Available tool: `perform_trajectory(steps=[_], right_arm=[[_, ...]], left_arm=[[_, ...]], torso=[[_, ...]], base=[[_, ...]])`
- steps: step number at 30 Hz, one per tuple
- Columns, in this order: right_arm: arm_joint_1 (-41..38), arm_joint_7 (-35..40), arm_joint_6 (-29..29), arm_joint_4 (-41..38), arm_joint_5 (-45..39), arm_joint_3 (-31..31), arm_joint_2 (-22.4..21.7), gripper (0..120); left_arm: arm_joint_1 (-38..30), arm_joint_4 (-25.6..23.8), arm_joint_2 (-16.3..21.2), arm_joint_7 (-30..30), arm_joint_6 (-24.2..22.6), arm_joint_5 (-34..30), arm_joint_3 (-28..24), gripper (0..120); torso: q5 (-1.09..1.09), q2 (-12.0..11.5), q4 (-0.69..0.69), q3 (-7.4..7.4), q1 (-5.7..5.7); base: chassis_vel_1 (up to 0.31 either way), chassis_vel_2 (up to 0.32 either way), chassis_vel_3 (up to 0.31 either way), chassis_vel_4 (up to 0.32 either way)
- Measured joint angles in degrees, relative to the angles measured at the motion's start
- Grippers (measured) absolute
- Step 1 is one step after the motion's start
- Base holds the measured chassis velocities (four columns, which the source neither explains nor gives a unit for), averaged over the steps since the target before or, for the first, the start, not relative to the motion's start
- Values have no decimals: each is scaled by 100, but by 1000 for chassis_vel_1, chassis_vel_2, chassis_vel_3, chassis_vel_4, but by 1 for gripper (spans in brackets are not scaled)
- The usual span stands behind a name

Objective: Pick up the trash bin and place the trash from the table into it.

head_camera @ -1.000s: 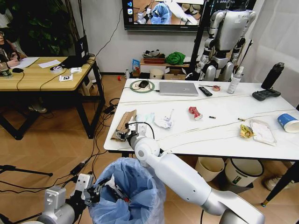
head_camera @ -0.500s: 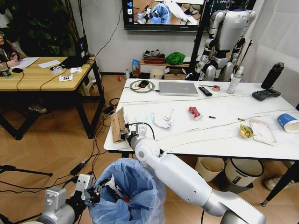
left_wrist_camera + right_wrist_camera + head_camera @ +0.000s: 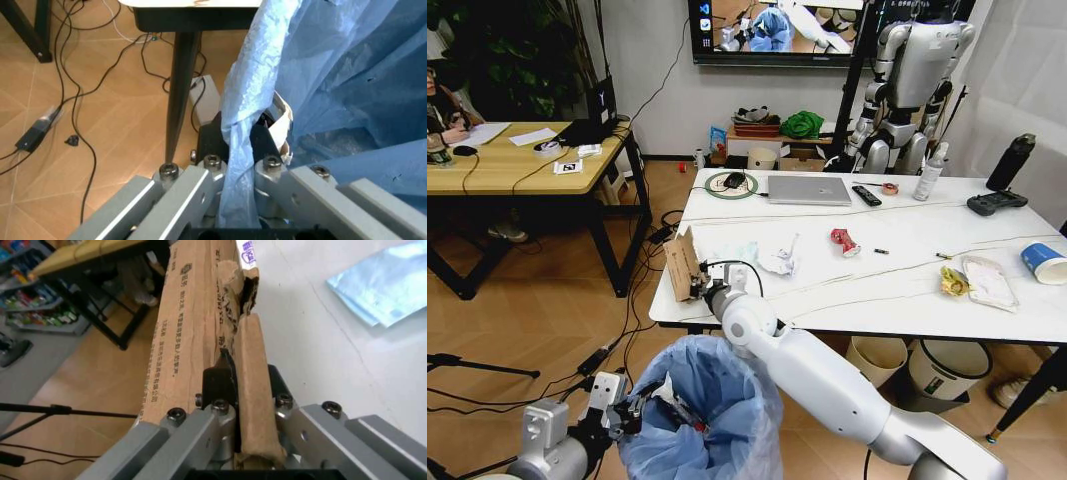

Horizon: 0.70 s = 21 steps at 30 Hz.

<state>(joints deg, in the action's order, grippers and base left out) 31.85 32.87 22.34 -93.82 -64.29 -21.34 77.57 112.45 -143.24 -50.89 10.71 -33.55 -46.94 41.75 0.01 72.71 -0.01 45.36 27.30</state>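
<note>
The trash bin [image 3: 707, 405], lined with a crinkly light-blue bag [image 3: 333, 75], hangs low in front of the table's near-left corner. My left gripper [image 3: 634, 408] is shut on the bag at the rim, the plastic pinched between its fingers [image 3: 213, 137]. My right gripper [image 3: 703, 292] is shut on a torn brown cardboard piece [image 3: 684, 264], held upright just above the marble table [image 3: 907, 310] edge; the wrist view shows the cardboard [image 3: 193, 315] clamped in the jaws. More trash lies on the table: pale-blue paper [image 3: 742, 252], white paper [image 3: 779, 257], red can [image 3: 844, 241], yellow wrapper [image 3: 954, 282], clear packet [image 3: 990, 282], paper cup [image 3: 1044, 263].
A laptop [image 3: 808, 190], remote [image 3: 866, 195], black bottle [image 3: 1010, 162] and controller [image 3: 996, 203] sit along the table's far side. A cream bucket [image 3: 874, 360] and a white bin [image 3: 947, 368] stand under it. A wooden desk [image 3: 517, 160] is at the left, cables on the floor.
The cardboard went from lying flat at the table's corner to standing upright, lifted in my right gripper. The left gripper and the bin have stayed put.
</note>
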Motion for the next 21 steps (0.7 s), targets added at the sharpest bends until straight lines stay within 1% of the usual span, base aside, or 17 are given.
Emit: perform_trajectory(steps=[2, 3, 4, 8, 9, 11, 13, 14, 17, 19, 21], right_arm=[[38, -183, -107, -305, -34, 37, -199, 0], [38, -183, -107, -305, -34, 37, -199, 0], [59, -374, -256, -476, -1, 43, -340, 0], [113, -1144, -925, -1207, 55, -7, -1275, 0], [113, -1144, -925, -1207, 55, -7, -1275, 0], [180, -1618, -1246, -1563, -15, 27, -1747, 0], [239, -1884, -1403, -1793, -62, 91, -1962, 0], [239, -1884, -1403, -1793, -62, 91, -1962, 0], [392, -2319, -1658, -2234, -88, 194, -2266, 0], [463, -2575, -1818, -2421, -35, 196, -2402, 0], [493, -2673, -1899, -2498, 36, 185, -2461, 0]], left_arm=[[-6, 0, 1, 4, 0, -15, -2, 0], [-6, 0, 1, 4, 0, -15, -2, 0], [-6, 0, 0, 7, 0, -24, -4, 0], [33, 0, 16, 18, 0, -69, 41, 0], [33, 0, 16, 18, 0, -69, 41, 0], [46, 0, 14, 20, -2, -74, 59, 0], [62, 0, 2, 21, -5, -71, 60, 0], [62, 0, 2, 21, -5, -71, 60, 0], [97, 0, -27, 22, -6, -37, 61, 0], [108, 0, -41, 22, -6, -18, 55, 0], [109, 0, -53, 23, -8, -13, 45, 0]], torso=[[0, 0, 0, 0, 0], [0, 0, 0, 0, 0], [1, 0, 0, 0, 0], [1, 0, 0, 0, 0], [1, 0, 0, 0, 0], [2, 0, -3, 0, 0], [1, 0, -3, 0, 0], [1, 0, -3, 0, 0], [1, 0, 0, -1, 0], [0, 0, 1, 0, 0], [0, 0, 0, -1, 0]], base=[[0, 0, 0, 0], [0, 0, 0, 0], [0, 0, 0, 0], [0, 0, 0, 0], [0, 0, 0, 0], [0, 0, 0, 0], [0, 0, 0, 0], [0, 0, 0, 0], [0, 0, 0, 0], [0, 0, 0, 0], [0, 0, 0, 0]])
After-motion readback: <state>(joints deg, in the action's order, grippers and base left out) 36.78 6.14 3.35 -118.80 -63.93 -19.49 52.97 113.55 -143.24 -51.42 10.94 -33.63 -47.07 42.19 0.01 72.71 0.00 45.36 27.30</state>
